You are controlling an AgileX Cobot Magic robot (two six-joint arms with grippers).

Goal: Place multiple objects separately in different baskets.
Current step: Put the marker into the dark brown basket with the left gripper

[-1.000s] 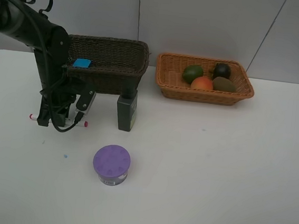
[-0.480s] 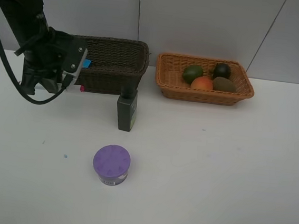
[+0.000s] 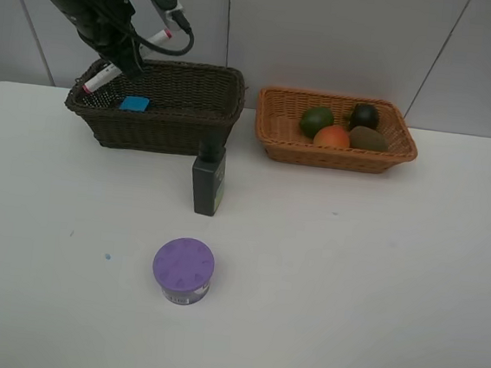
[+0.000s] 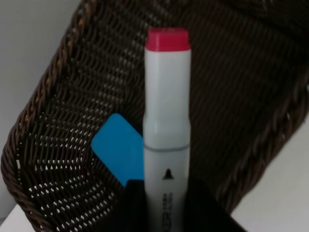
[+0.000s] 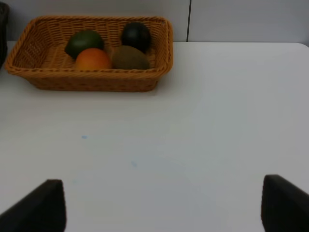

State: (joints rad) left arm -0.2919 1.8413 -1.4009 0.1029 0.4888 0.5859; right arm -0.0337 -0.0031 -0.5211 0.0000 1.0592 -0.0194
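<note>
My left gripper (image 3: 127, 56) (image 4: 166, 205) is shut on the white red-capped marker (image 3: 102, 75) (image 4: 166, 121), held tilted above the left end of the dark brown basket (image 3: 159, 134) (image 4: 53, 125). A blue eraser (image 3: 134, 103) (image 4: 116, 147) lies inside it. The light orange basket (image 3: 335, 156) (image 5: 87, 82) holds the lime (image 3: 316, 119), peach (image 3: 332, 137), mangosteen (image 3: 364, 115) and kiwi (image 3: 368, 138). The dark green bottle (image 3: 208, 179) and purple-lidded jar (image 3: 182, 268) stand on the table. My right gripper (image 5: 166, 208) is open and empty above bare table, out of the high view.
The white table (image 3: 376, 275) ends against a grey wall just behind both baskets. The bottle stands just in front of the dark basket's right corner. A small blue speck (image 3: 108, 257) lies left of the jar.
My left gripper has lifted the marker off the table in front of the dark basket and carried it up and back to above that basket's left end. Nothing else has moved.
</note>
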